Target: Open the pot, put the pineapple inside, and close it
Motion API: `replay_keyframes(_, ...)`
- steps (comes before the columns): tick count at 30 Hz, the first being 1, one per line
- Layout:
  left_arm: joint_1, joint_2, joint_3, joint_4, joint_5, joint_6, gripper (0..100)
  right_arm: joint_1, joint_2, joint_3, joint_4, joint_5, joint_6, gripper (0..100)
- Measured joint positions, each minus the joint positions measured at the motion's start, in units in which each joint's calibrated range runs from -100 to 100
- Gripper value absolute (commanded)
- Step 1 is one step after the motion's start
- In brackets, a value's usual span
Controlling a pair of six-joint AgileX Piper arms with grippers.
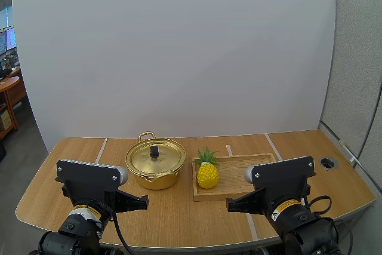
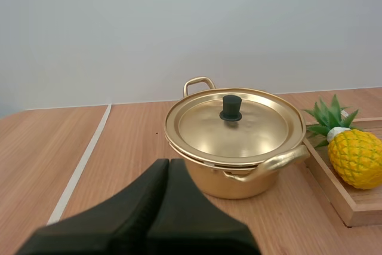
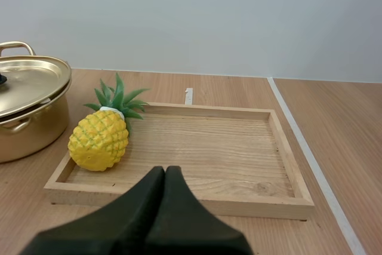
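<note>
A gold pot (image 1: pixel 155 164) stands on the table with its lid (image 2: pixel 234 125) on, a black knob (image 2: pixel 231 108) at the lid's centre. Right of it a yellow pineapple (image 1: pixel 208 171) with green leaves rests at the left end of a wooden tray (image 1: pixel 253 162). My left gripper (image 1: pixel 144 199) is shut, low and in front of the pot (image 2: pixel 239 165), apart from it (image 2: pixel 168 165). My right gripper (image 1: pixel 230 205) is shut too, just in front of the tray's near rim (image 3: pixel 179 202), with the pineapple (image 3: pixel 99 140) to its left (image 3: pixel 165 171).
Pale tape lines (image 1: pixel 100 149) run across the wooden table (image 1: pixel 65 177). A round cable hole (image 1: pixel 328 162) sits at the far right. A white backdrop stands behind. Bare tabletop lies left of the pot and right of the tray.
</note>
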Motion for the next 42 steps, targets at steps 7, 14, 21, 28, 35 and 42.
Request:
replay_keyframes(7, 0.0, 0.0, 0.0, 0.0, 0.0, 0.0, 0, 0.0, 0.0, 0.0, 0.0, 0.0, 0.0, 0)
replay_keyframes(14, 0.0, 0.0, 0.0, 0.0, 0.0, 0.0, 0, 0.0, 0.0, 0.0, 0.0, 0.0, 0.0, 0)
replay_keyframes(21, 0.0, 0.0, 0.0, 0.0, 0.0, 0.0, 0, 0.0, 0.0, 0.0, 0.0, 0.0, 0.0, 0)
replay_keyframes(28, 0.0, 0.0, 0.0, 0.0, -0.63, 0.0, 0, 0.0, 0.0, 0.0, 0.0, 0.0, 0.0, 0)
replay_keyframes(35, 0.0, 0.0, 0.0, 0.0, -1.66, 0.45, 0, 0.0, 0.0, 0.0, 0.0, 0.0, 0.0, 0)
replay_keyframes(42, 0.0, 0.0, -6.86, 0.0, -2.01, 1.27, 0, -0.02, -0.25, -13.36, 0.19, 5.85, -0.1, 0)
